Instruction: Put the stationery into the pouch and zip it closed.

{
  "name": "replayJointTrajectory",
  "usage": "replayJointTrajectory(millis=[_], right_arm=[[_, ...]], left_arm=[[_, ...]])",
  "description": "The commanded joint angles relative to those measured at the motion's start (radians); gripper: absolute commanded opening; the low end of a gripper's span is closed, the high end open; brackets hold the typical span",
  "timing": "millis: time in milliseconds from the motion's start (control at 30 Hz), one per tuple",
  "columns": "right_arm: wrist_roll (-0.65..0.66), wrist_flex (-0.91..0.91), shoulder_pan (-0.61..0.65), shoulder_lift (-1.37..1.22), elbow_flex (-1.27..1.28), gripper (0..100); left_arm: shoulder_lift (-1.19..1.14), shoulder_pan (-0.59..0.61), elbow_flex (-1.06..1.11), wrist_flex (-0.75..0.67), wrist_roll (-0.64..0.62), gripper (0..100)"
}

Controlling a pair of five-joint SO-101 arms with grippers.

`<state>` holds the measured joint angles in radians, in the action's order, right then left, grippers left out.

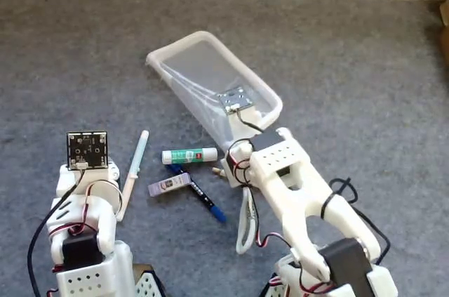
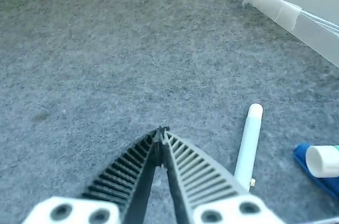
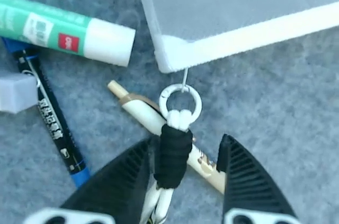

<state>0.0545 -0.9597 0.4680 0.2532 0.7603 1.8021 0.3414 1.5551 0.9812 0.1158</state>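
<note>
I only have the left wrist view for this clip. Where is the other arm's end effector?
Observer: The right end effector is open, straddling the black-wrapped strap looped on the ring of the pouch.
Operator: Anything lying under it?
Observer: A beige-and-white pen lies beneath the strap.
Operator: What else lies near my glue stick?
Observer: A small pale block lies beside a black marker, just below the glue stick in the high view.

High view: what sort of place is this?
Likely a tabletop robot test bench: grey carpet-like mat, left arm and right arm side by side, a pouch and glue stick laid out.
</note>
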Motion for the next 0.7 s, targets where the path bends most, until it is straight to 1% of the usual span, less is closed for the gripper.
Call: replayJointTrajectory(millis=[0,167,333,467,600,667], right_arm=[[-0.008,0.036,0.007,-0.015,-0.056,18.0],[-0.006,0.035,0.007,-0.065,-0.059,17.3],[-0.005,0.03,0.007,-0.081,-0.062,8.4],[-0.005,0.028,0.007,-0.074,-0.062,3.3],[0.0,0.028,0.007,0.025,-0.047,0.4],[0.04,0.028,0.007,0.105,-0.021,0.5]], left_arm=[[0.012,0.001,-0.008,-0.005,0.011,1],[0.012,0.001,-0.008,-0.005,0.011,1],[0.012,0.001,-0.008,-0.005,0.011,1],[0.012,0.001,-0.002,-0.005,0.011,1],[0.012,0.001,0.001,-0.005,0.011,1],[0.012,0.001,-0.002,-0.005,0.011,1]])
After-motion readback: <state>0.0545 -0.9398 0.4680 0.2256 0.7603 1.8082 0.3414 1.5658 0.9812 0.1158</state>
